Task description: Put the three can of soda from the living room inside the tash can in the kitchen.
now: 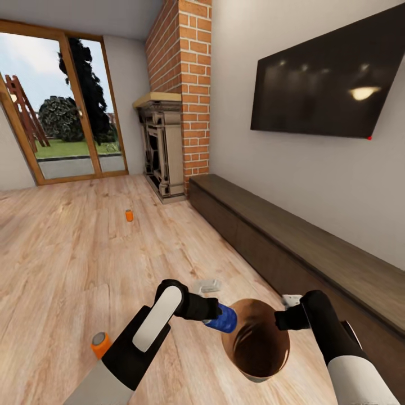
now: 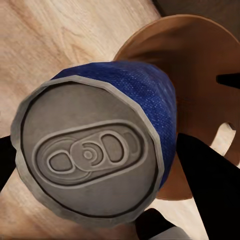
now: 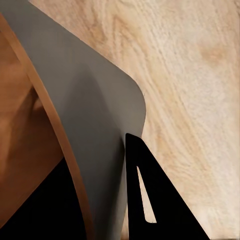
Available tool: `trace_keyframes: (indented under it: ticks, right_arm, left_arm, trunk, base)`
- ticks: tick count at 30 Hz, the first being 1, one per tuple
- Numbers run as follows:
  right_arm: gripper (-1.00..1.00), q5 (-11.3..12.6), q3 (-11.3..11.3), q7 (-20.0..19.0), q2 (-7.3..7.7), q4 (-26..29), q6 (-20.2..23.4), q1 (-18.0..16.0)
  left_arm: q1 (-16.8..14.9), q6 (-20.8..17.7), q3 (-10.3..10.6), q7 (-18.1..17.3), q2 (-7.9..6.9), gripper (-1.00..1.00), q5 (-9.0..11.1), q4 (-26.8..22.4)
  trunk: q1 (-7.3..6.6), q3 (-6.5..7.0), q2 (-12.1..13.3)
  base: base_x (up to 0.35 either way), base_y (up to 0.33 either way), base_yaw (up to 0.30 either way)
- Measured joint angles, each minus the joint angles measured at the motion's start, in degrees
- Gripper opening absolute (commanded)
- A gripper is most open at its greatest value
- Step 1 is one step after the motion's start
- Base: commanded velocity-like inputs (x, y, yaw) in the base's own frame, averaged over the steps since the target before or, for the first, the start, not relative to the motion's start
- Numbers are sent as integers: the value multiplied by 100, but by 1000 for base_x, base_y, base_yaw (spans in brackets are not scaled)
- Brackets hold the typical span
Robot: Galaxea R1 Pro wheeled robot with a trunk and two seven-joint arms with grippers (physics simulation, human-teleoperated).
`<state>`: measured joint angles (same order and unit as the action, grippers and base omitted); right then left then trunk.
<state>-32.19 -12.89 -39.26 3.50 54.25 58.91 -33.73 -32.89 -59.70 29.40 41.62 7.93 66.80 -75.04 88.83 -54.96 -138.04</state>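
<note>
- Gripped the blue can (image 1: 226, 320) sideways in the left pincer (image 1: 220, 316), closed tight on its sides, just beside the rim of the bin (image 1: 259, 343).
- Pinched the bin's rim with the right pincer (image 1: 282, 319): one dark finger (image 3: 150, 200) outside the wall, and what looked like the other inside.
- Sat in the living room, not the kitchen, with the bin down by the long low cabinet (image 1: 315, 247).
- Left one far orange can (image 1: 129, 215) standing on the floor (image 1: 67, 264) near the fireplace (image 1: 163, 146), and one near orange can (image 1: 100, 343) close by the left arm.
- Could have missed: can not over the bin's mouth yet, so letting go too soon would likely drop it on the floor, where it would roll away.
- Could have slipped: thin rim, held at one spot only, so a bump from the can might tip or twist the bin loose.
- Could have knocked the near orange can over with the left arm.
- Looked round and smooth: blue can (image 2: 160, 100) with a bumpy blue side, a dull grey metal top and a pull tab.
- Looked like a bucket: bin (image 2: 200, 75) grey outside, dark brown inside, thin-walled, wider at the mouth.
- Looked pale, woody and streaky underfoot.
</note>
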Motion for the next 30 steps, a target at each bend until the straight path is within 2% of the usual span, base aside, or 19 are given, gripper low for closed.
trace_keyframes:
  ticks: [5, 7, 11, 14, 16, 19, 20, 21, 25, 28, 29, 30]
  right_arm:
    - [-100, 84, -8, 5, -60, -96, 15, -27]
    - [-100, -7, -10, 11, -117, -104, -16, -28]
    - [-100, 85, -11, -4, -182, -107, 14, -27]
    - [-100, 16, -12, -8, -196, -108, -14, -27]
    - [-100, -60, -14, -5, -204, -108, -43, -26]
    - [-100, -161, -14, 1, -238, -108, -78, -25]
    - [-100, -220, -16, 9, -256, -108, -95, -25]
    - [-100, -174, -13, 137, -276, -107, -83, -26]
    - [-100, -154, -6, 448, -430, -106, -56, -23]
    - [-100, -195, 11, 298, -546, -107, -61, -20]
    - [-100, -147, 12, 24, -580, -109, -46, -20]
    - [-100, 150, 14, -16, -612, -109, 56, -19]
  left_arm:
    - [2, 7, 45, -191, 7, -100, -20, 88]
    - [-12, 178, 334, -280, 12, -100, -7, 344]
    - [-112, 447, 548, -613, 8, -100, -73, 842]
    - [-193, 834, 595, -1113, 17, -100, -295, 1333]
    - [-219, 976, 605, -1564, 23, -100, -601, 1544]
    - [-230, 1145, 610, -1845, 39, -100, -769, 1747]
    - [-234, 1267, 614, -1920, 49, -100, -752, 1850]
    - [-238, 1442, 617, -2056, 57, -100, -778, 1970]
    - [-244, 1599, 635, -2071, 73, -100, -863, 2136]
    - [-243, 1577, 784, -2184, 79, -100, -1126, 2185]
    - [-244, 1590, 809, -2225, 81, -100, -1128, 2189]
    - [-244, 1611, 835, -2255, 82, -100, -1129, 2193]
  trunk:
    - [-110, 90, 200]
    - [-153, 125, 281]
    - [-242, 198, 441]
    - [-307, 252, 561]
    - [-351, 287, 642]
    - [-417, 341, 762]
    - [-439, 359, 802]
    - [-461, 377, 842]
    - [-528, 431, 964]
    - [-527, 431, 964]
    - [-528, 431, 964]
    - [-528, 431, 964]
  base:
    - [0, 0, 0]
    - [0, 0, 0]
    - [0, 0, 0]
    - [0, 0, 0]
    - [0, 0, 0]
    - [0, 0, 0]
    - [0, 0, 0]
    - [0, 0, 0]
    - [0, 0, 0]
    - [0, 0, 0]
    - [0, 0, 0]
    - [0, 0, 0]
